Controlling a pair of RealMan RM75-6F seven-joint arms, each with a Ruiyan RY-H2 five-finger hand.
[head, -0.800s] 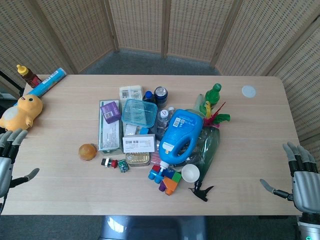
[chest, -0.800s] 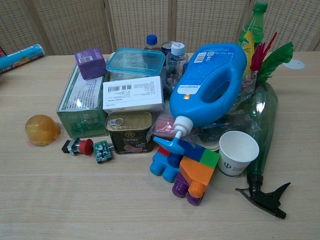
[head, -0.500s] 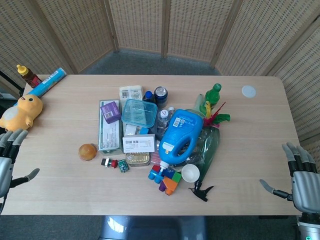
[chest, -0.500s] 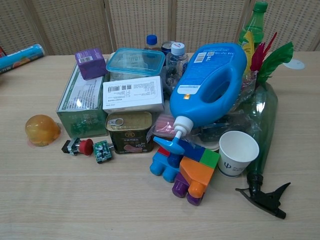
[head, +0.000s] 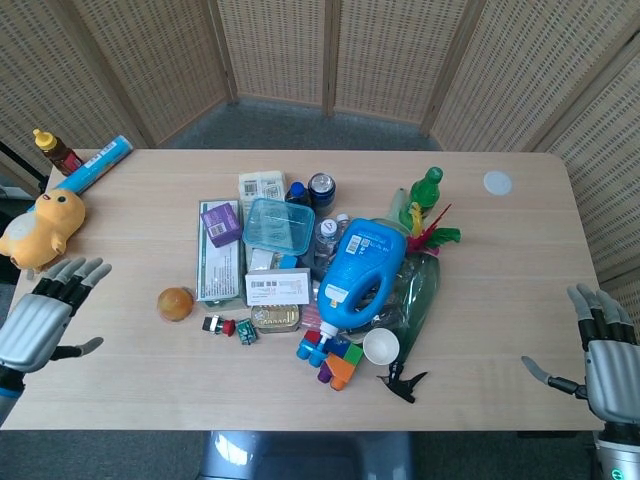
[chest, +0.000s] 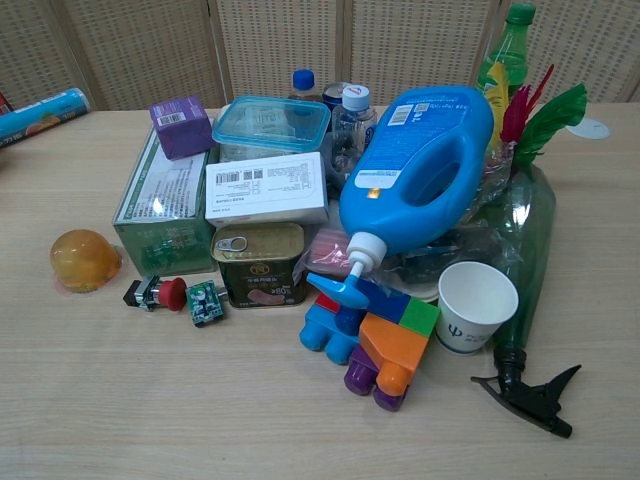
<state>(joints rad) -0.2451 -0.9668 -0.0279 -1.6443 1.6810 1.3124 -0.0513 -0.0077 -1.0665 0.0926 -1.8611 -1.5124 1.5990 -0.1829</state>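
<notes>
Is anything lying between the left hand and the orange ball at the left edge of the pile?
Nothing visible. In the head view the left hand, fingers spread and holding nothing, sits at the table's left edge, and only bare wood separates it from the orange ball. The yellow duck toy lies off that line.

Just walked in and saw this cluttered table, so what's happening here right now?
Nothing is being handled at this moment. The left hand hovers open over the table's left edge, nearest the yellow duck toy and the orange ball. The right hand sits open at the far right edge, away from everything. In the middle of the wooden table lies a pile: a blue detergent jug on its side, toy blocks, a paper cup, a green spray bottle, a tin can and boxes.
</notes>
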